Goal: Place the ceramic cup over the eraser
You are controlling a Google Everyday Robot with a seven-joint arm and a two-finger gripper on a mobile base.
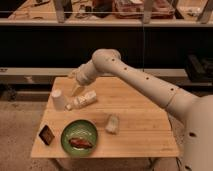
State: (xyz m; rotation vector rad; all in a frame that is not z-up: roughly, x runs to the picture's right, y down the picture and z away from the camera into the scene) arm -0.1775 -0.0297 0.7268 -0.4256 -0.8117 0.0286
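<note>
Gripper (75, 90): seen high over the left rear part of the table, tip angled down and to the left, between the ceramic cup and the white bottle; whether it is apart or closed cannot be made out.
Arm (135, 82): white, reached in from the right edge of the view.
Ceramic cup (58, 100): stood on the table just left of the gripper; nothing is held in it.
White bottle (84, 100): laid on its side just right of the cup.
Eraser (47, 135): lain flat at the front left corner, well apart from the cup.
Green plate (75, 127): set beside the eraser, a reddish-brown item (80, 142) on it.
Pale block (112, 123): found right of the plate.
Wooden table (142, 125): everything is borne on it.
</note>
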